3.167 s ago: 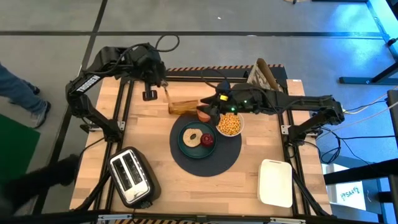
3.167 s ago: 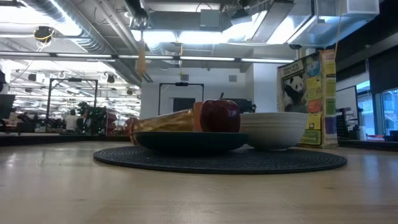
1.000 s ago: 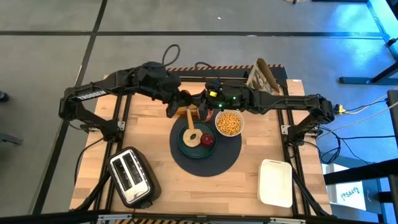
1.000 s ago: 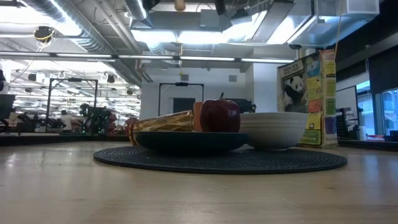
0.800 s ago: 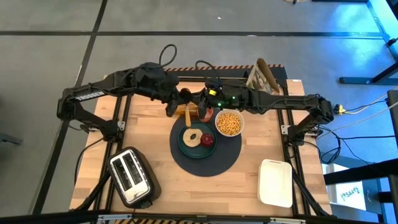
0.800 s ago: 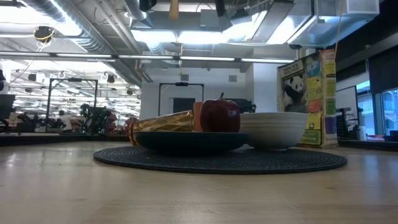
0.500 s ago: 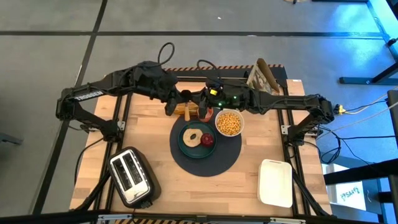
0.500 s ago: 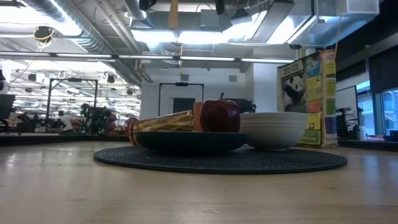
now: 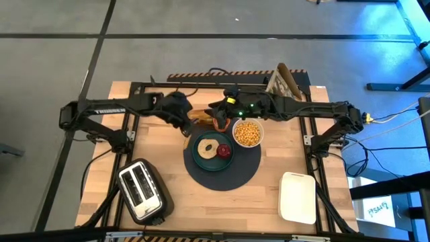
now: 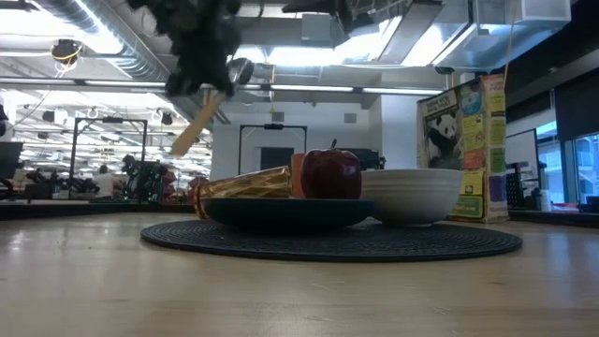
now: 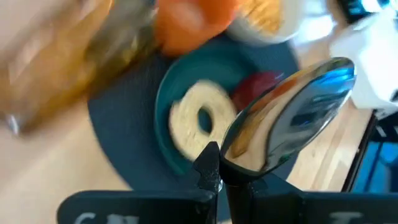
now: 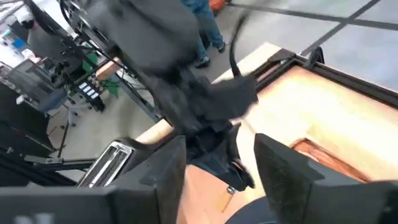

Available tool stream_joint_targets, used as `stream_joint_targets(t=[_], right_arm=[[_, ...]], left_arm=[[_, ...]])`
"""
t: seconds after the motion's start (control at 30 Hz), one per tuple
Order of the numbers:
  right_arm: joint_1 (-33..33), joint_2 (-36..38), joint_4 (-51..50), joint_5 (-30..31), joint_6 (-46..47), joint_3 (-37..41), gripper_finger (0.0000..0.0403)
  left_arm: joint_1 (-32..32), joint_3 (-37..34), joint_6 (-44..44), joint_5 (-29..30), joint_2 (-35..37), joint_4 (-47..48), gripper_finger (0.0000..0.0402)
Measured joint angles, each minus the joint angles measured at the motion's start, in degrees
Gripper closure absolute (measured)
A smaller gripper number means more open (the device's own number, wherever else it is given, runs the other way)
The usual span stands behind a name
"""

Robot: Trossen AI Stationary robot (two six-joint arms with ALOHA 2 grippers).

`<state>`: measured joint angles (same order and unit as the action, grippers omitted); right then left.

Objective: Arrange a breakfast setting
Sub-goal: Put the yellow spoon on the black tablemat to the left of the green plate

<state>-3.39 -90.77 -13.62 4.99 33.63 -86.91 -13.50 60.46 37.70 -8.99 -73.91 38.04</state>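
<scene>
My left gripper is shut on a spoon with a metal bowl and a wooden handle. It hangs above the mat's far-left edge. The dark-blue mat carries the teal plate with the bagel and the red fruit, and the white bowl of cereal. The amber glass lies on its side behind the plate, next to the orange cup. My right gripper hovers open over the glass and cup. My left gripper pinches the spoon between its two fingers at the neck, just behind the metal bowl. The spoon is lifted clear and tilted. Its bowl is uppermost and its wooden handle slants down toward the table.
A silver-and-black toaster stands at the near left. A white tray lies at the near right. A cereal box stands at the far right edge. Bare wood shows in front of the mat.
My left gripper has come down with the spoon and moved a little toward the table's near edge. It has dropped into the low view, and the spoon now hangs tilted with its handle slanting down.
</scene>
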Motion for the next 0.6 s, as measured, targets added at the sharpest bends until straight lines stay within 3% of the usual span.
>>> stream_joint_targets(t=[0.23,0.6], right_arm=[[0.08,1.25,-6.81,0.79,0.22,-0.04,0.0207],[-0.39,1.45,-6.85,-0.64,-2.6,-0.04,0.0209]], left_arm=[[2.47,-11.92,13.23,3.73,3.77,-8.49,0.0398],[5.5,-23.31,25.76,8.1,5.93,-21.49,0.0398]])
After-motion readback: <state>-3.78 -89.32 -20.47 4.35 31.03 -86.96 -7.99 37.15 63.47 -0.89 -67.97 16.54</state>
